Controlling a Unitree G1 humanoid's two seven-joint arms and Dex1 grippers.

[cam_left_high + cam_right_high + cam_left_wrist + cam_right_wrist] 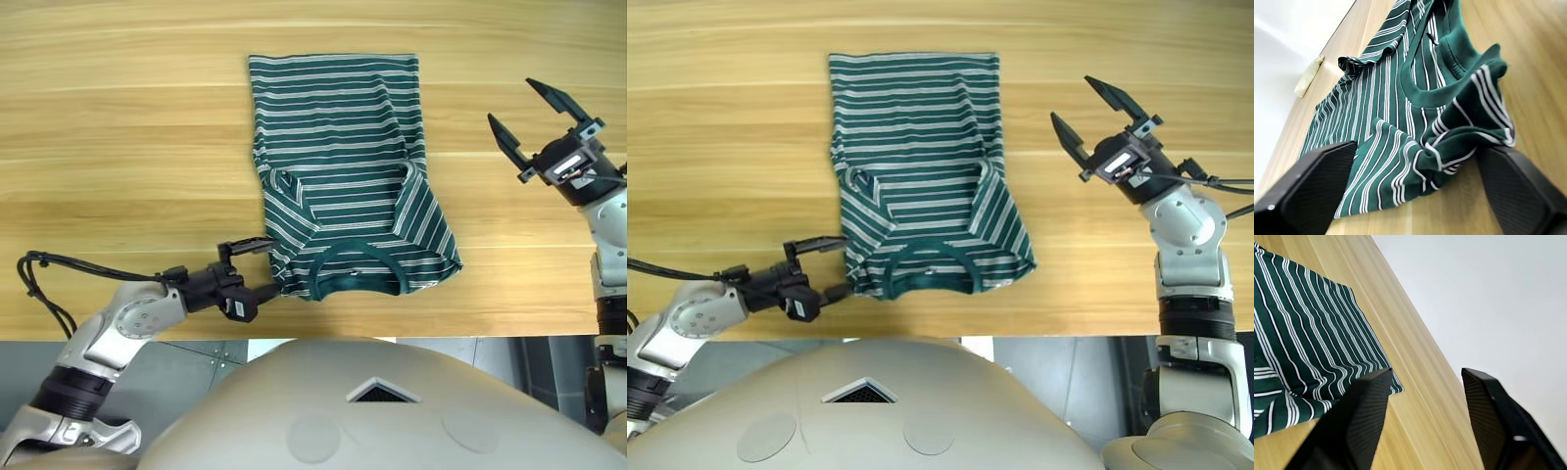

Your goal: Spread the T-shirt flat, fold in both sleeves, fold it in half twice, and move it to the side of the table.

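The left black two-fingered gripper is spread open low over the near edge of the light wooden table, its two fingers straddling the near left shoulder corner of the dark green T-shirt with thin white stripes without closing on it. The right black two-fingered gripper is held above the table to the shirt's right, apart from the cloth, its jaws wide open. A small white label sits on its body, the print too small to read. The one shirt lies in the middle of the table, collar toward the robot, both sleeves folded in over the front and the hem at the far side. The right eye view shows the same layout, with nothing lying between the right gripper and the shirt's side. In the left wrist view the two dark fingers flank the bunched shoulder corner beside the ribbed collar, and a small pale strip lies on the wood beyond the shirt; what it is I cannot tell. In the right wrist view two spread fingers frame bare wood, with the shirt's hem corner flat on the table beside them.
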